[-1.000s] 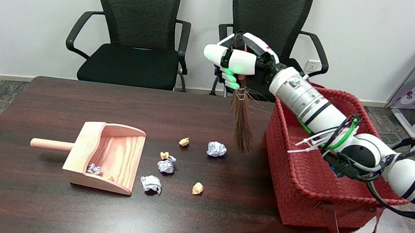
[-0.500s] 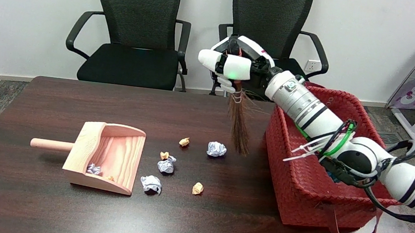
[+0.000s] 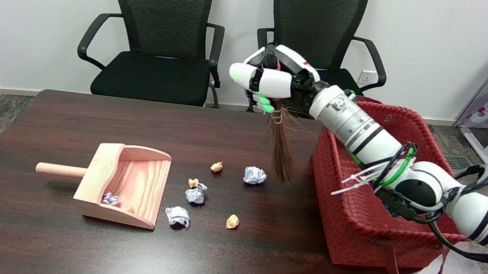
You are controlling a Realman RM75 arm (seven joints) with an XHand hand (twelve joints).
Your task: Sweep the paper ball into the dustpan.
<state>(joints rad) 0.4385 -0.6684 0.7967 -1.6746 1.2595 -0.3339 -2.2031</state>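
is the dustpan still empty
No, the wooden dustpan already holds a small white paper ball and a tiny tan scrap near its front lip.

The right hand [image 3: 269,82], gripping the small brown broom [image 3: 280,148], sits farther left and slightly lower than a second ago. The broom's bristle tips hang closer to the white paper ball [image 3: 254,175], a little more toward the table's middle.

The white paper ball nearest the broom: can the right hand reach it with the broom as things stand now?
Probably yes. The right hand holds the broom, and nothing stands between its bristles and that paper ball.
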